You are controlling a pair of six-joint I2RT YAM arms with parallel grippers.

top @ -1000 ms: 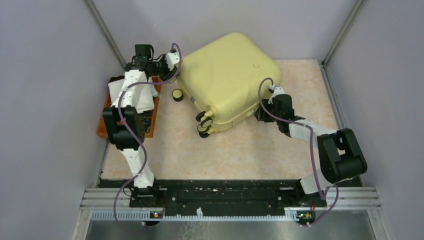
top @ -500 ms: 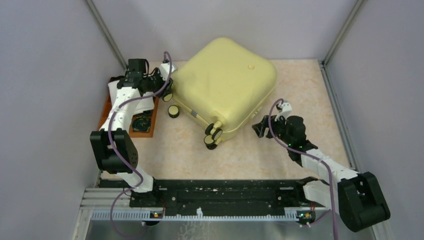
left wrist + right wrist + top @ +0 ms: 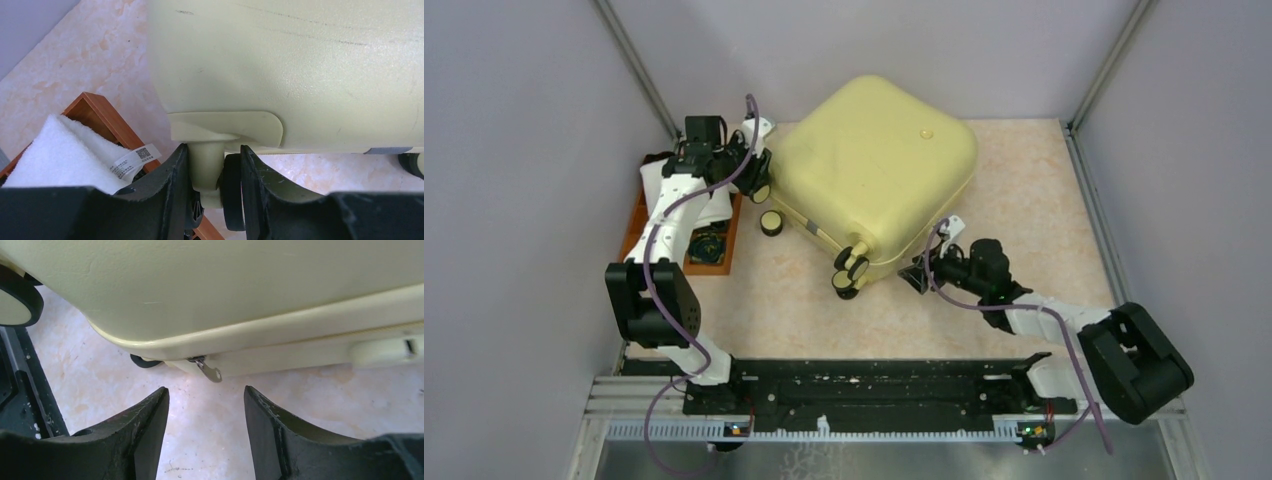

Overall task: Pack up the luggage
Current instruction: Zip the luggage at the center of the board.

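On the counter (image 3: 1024,190), luggage (image 3: 874,165) lies closed at the back-centre
Left tool (image 3: 213,155) pinches 1 wheel mount (image 3: 205,167); right tool (image 3: 205,397) gapes empty, just before the zipper pull (image 3: 210,372).

You have one luggage (image 3: 874,160), a left claw (image 3: 213,155) and a right claw (image 3: 205,392), one wooden tray (image 3: 100,112), one white towel (image 3: 65,150) and one zip pull (image 3: 210,371).
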